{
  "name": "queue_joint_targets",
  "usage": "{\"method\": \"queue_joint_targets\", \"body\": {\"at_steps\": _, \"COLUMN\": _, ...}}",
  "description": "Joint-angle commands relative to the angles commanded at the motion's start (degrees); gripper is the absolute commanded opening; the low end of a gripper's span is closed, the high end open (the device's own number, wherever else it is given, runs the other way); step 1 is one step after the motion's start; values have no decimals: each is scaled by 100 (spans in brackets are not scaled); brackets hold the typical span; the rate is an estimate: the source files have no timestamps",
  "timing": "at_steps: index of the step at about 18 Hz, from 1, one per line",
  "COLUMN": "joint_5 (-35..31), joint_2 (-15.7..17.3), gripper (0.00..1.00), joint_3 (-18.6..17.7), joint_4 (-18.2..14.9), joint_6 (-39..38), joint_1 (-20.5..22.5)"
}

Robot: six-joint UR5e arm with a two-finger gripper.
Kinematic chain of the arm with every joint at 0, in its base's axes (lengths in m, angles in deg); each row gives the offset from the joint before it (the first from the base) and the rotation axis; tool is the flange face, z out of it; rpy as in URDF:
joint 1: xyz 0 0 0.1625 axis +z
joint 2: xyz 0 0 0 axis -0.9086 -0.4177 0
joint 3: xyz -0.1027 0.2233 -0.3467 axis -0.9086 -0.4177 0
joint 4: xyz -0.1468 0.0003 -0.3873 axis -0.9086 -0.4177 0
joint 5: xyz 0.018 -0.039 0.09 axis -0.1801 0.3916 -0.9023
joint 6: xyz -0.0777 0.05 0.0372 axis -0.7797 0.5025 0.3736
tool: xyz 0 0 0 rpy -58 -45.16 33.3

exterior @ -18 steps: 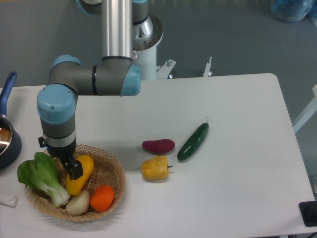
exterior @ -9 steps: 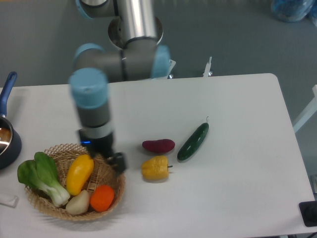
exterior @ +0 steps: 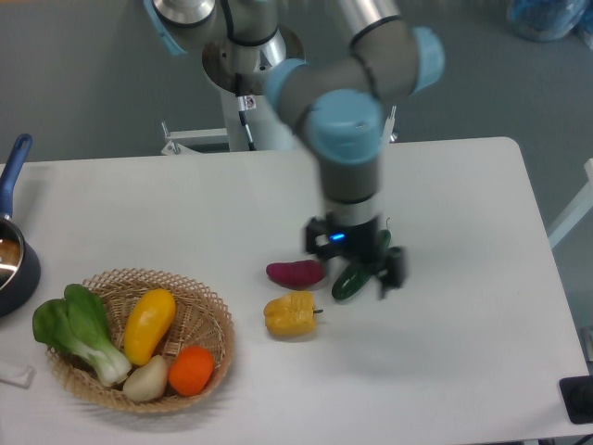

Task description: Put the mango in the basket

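Note:
The mango [exterior: 148, 324] lies inside the wicker basket [exterior: 211, 301] at the front left, between a bok choy and an orange. My gripper [exterior: 367, 273] is far to the right of the basket, well above the table over the green cucumber [exterior: 348, 282]. Its jaws look spread and hold nothing, though the image is motion-blurred.
The basket also holds a bok choy [exterior: 76, 329], an orange [exterior: 192, 369] and a pale onion [exterior: 145, 380]. A purple sweet potato [exterior: 295, 273] and a yellow bell pepper [exterior: 290, 315] lie left of the gripper. A blue-handled pot [exterior: 11, 250] stands at the left edge.
The gripper has left the mango in the basket and swung right across the table, from the basket to above the cucumber. The mango has stayed put.

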Motion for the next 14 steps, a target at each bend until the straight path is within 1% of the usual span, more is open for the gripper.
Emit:
{"method": "queue_joint_targets", "body": {"at_steps": 4, "joint_5": 17, "joint_2": -18, "gripper": 100, "joint_3": -71, "joint_4": 9, "joint_6": 406, "joint_1": 589}}
{"method": "queue_joint_targets", "body": {"at_steps": 5, "joint_5": 44, "joint_2": -18, "gripper": 100, "joint_3": -88, "joint_4": 9, "joint_6": 668, "joint_1": 730}}
{"method": "queue_joint_targets", "body": {"at_steps": 7, "joint_5": 44, "joint_2": -52, "gripper": 100, "joint_3": -211, "joint_4": 35, "joint_6": 1230, "joint_1": 810}}
{"method": "queue_joint_targets", "body": {"at_steps": 8, "joint_5": 44, "joint_2": -70, "gripper": 100, "joint_3": -237, "joint_4": 35, "joint_6": 1364, "joint_1": 871}}
{"method": "queue_joint_targets", "body": {"at_steps": 11, "joint_5": 44, "joint_2": -246, "gripper": 100, "joint_3": -229, "joint_4": 44, "joint_6": 1391, "joint_1": 968}}
{"method": "queue_joint_targets", "body": {"at_steps": 14, "joint_5": 44, "joint_2": -334, "gripper": 100, "joint_3": -203, "joint_4": 53, "joint_6": 1391, "joint_1": 977}}
